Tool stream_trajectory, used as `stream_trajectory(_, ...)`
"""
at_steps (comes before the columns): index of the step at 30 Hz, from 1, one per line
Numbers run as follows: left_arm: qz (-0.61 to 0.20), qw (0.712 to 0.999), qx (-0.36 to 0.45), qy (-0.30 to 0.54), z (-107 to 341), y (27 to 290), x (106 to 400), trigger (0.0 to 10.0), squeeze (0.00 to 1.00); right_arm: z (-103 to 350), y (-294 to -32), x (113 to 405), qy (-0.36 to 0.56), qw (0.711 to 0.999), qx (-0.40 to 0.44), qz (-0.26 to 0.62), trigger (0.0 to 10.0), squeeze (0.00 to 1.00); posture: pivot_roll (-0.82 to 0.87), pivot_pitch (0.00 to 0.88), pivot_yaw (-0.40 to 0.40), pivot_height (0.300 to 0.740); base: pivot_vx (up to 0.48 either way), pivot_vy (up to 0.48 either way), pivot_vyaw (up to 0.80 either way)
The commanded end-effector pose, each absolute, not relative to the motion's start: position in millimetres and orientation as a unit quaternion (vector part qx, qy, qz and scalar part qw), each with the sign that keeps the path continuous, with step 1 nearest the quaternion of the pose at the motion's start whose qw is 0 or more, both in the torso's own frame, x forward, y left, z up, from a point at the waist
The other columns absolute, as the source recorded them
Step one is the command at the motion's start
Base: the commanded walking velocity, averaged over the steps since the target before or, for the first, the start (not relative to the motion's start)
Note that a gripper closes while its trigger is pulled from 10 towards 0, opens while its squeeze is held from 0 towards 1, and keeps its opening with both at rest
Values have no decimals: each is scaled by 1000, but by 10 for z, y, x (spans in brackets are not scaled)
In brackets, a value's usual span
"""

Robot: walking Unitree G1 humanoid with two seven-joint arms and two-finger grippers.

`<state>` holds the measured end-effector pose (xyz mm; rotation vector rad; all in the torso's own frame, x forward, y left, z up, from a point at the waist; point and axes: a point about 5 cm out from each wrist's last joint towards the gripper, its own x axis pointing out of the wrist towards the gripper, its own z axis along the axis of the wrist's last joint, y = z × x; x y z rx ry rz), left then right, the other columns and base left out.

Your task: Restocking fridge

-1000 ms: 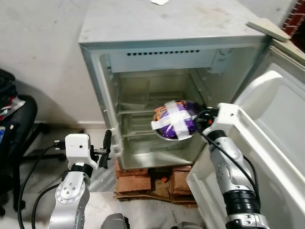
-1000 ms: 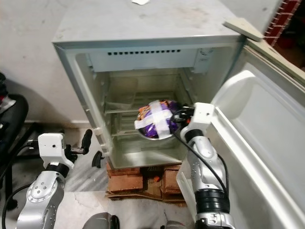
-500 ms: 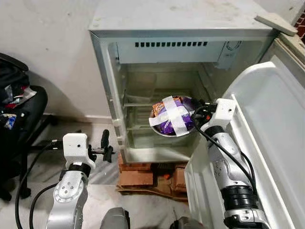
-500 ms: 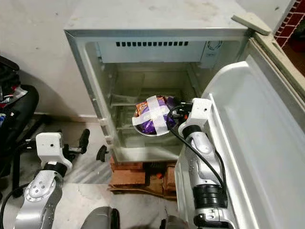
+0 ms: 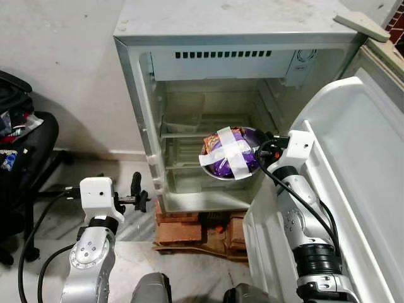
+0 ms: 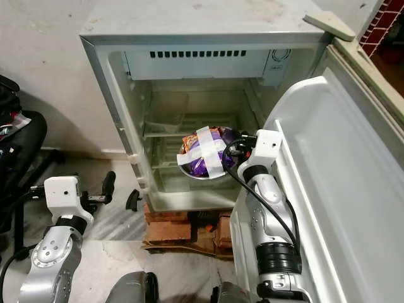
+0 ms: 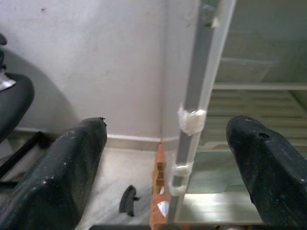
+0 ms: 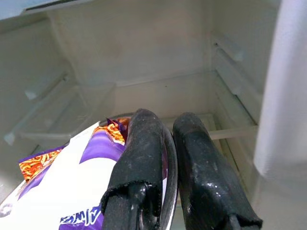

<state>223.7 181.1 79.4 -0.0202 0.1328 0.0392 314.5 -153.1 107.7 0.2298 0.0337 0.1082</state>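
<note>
A metal bowl holds a purple and orange snack packet strapped down with crossed white tape. My right gripper is shut on the bowl's rim, one finger inside and one outside. It holds the bowl at the mouth of the open small fridge, level with the middle shelf. My left gripper stands open and holds nothing, low beside the fridge's left wall.
The fridge door is swung wide open on the right, close along my right arm. The fridge stands on bricks. A black chair with clutter sits at the left. A flat beige piece lies on the fridge top.
The camera has shifted, so the fridge sits a little differently in view. The bowl stays in my right gripper at the fridge's mouth. My left gripper sits slightly lower.
</note>
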Motion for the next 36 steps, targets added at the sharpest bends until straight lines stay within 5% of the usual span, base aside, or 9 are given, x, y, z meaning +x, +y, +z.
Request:
stream_trajectory(1,28,997,-9,70,797,1835,2234,10000,0,1141,-1540,3176,2,992,114,55,10000,0,105,87,-14,740,-244,416,0)
stream_trajectory(13,20,997,-5,69,804,1810,2266,10000,0,1137,-1544,3185,2,992,113,53,10000,0,100,86,-13,740,0,425,0)
stream_trajectory(20,7,998,5,62,827,1783,2273,10000,0,1139,-1543,3192,1,992,114,52,10000,0,98,85,-12,740,0,0,0)
stream_trajectory(36,2,998,3,61,830,1765,2264,10000,0,1140,-1550,3192,-1,992,113,51,10000,0,97,89,-12,740,364,0,0)
